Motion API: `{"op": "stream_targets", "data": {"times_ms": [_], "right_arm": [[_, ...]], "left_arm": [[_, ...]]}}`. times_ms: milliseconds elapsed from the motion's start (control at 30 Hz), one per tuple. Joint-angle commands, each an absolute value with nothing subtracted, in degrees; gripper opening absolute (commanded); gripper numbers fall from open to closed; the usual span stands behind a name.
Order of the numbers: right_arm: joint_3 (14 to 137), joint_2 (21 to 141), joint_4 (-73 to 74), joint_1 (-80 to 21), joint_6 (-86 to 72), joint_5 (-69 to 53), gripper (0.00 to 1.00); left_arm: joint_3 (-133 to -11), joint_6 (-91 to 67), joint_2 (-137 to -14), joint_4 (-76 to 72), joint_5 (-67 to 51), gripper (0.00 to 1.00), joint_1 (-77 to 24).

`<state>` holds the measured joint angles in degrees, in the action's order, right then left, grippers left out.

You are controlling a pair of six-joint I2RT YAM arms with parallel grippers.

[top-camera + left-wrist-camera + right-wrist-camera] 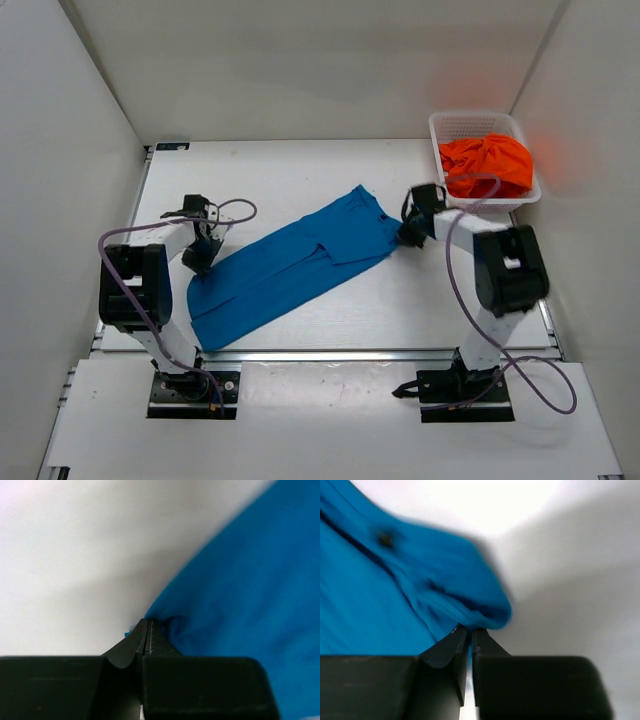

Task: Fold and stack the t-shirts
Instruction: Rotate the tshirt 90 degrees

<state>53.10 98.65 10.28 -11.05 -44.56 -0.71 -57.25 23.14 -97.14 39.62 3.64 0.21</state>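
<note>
The bright blue t-shirt [295,265] lies folded lengthwise in a long strip, running from front left to back right across the table. My left gripper [203,256] is shut on its left end; the left wrist view shows the jaws [146,625] pinching the blue cloth [240,590]. My right gripper [406,236] is shut on its right end; the right wrist view shows the jaws [470,631] pinching a hem of blue cloth [395,590]. The orange t-shirt [487,163] lies bunched in the basket. The deep red t-shirt is out of view.
The white lattice basket [448,124] stands at the back right corner, close behind my right gripper. White walls enclose the table on the left, back and right. A metal rail [330,354] runs along the table's front edge.
</note>
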Motion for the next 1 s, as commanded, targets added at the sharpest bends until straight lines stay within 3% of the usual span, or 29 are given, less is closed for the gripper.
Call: {"op": "stream_targets", "data": {"times_ms": [0, 267, 467, 600, 800, 967], "right_arm": [[74.2, 113.5, 9.9, -13.3, -34.2, 3.0, 0.0], [110.0, 135.0, 15.6, -11.3, -25.1, 2.8, 0.0], [119.3, 139.3, 14.9, -12.0, -19.6, 2.2, 0.03], [126.9, 142.8, 13.3, -12.7, -17.2, 0.4, 0.13], [127.9, 140.1, 14.9, -11.8, -13.1, 1.5, 0.48], [115.0, 126.0, 18.3, -12.7, -12.6, 4.5, 0.54]], "left_arm": [[-53.1, 21.6, -93.0, 50.2, -2.4, 0.09, -5.2], [-51.4, 16.3, -92.8, 52.6, -10.5, 0.11, -10.2], [-50.4, 13.0, -92.2, 52.0, -13.9, 0.14, -19.3], [-49.7, 10.0, -92.8, 49.3, -12.3, 0.16, -27.3], [-51.3, 6.1, -95.3, 47.1, -16.1, 0.23, -22.3], [-50.7, 5.0, -90.1, 47.5, -14.0, 0.33, -21.7]]}}
